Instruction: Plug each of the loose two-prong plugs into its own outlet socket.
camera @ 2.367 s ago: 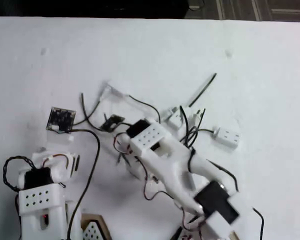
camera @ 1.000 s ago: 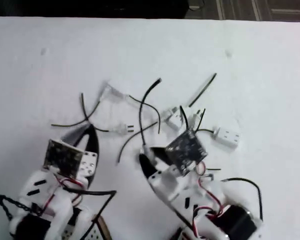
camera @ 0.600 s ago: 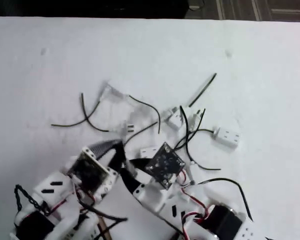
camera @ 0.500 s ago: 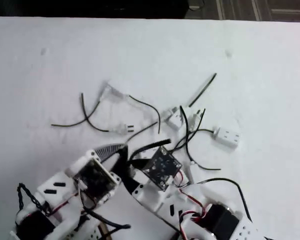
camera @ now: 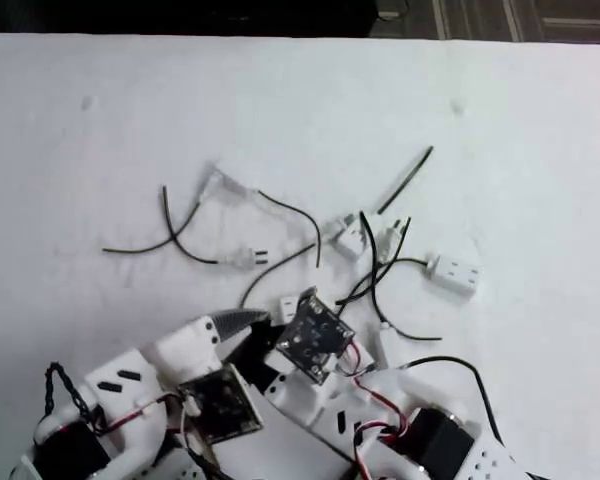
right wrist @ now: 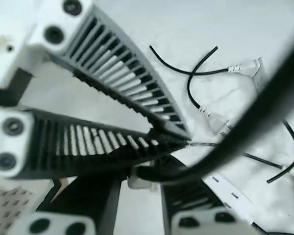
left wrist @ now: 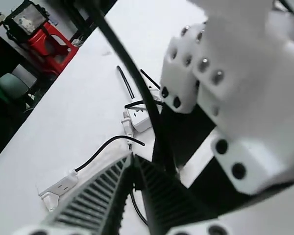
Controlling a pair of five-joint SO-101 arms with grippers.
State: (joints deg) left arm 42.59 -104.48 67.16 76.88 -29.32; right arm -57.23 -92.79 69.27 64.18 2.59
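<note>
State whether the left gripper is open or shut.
The left gripper is shut: its ribbed fingers meet at the tips in its wrist view.

High view: the left arm (camera: 130, 400) and right arm (camera: 410, 430) are cut off by the lower edge. A wrist circuit board (camera: 315, 338) overlaps a white piece (camera: 288, 303), too little exposed to tell plug from socket. Left wrist view: the right arm, close and blurred, hides the table (left wrist: 63, 122) behind it. Right wrist view: a blurred black cable (right wrist: 255, 117) crosses in front. Whether the closed left claw (right wrist: 185, 142) pinches a cord cannot be told.
</note>
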